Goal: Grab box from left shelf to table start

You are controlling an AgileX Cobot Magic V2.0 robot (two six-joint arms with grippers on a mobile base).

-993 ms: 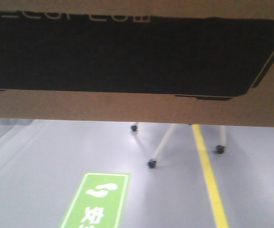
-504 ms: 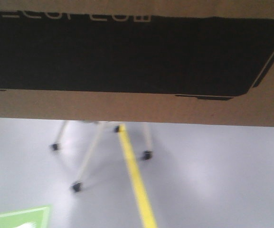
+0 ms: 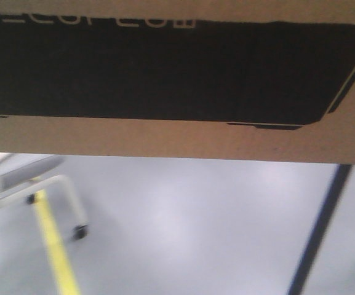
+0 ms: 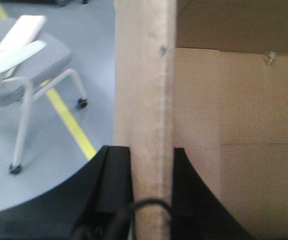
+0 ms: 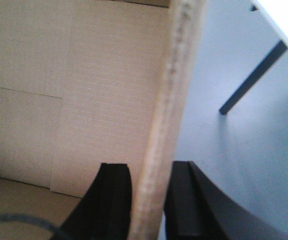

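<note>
The box (image 3: 165,138) fills the upper half of the front view, off the ground, with grey floor (image 3: 189,227) showing beneath it. Its black panel (image 3: 165,67) has a thin white outline. At 11 o'clock only the lower halves of white letters (image 3: 97,22) show, cut off by the brown cardboard edge above and too cropped to read fully.

The left end effector (image 4: 152,157) is clamped on one upright cardboard wall, one black finger on each face. The right end effector (image 5: 148,172) grips the opposite wall in the same way.

In the left wrist view a grey chair (image 4: 29,65) on castors stands at 10 o'clock, across a yellow line (image 4: 71,125). In the right wrist view the white worktop (image 5: 283,15) edge sits at 1 o'clock, above a dark leg (image 5: 253,80).
</note>
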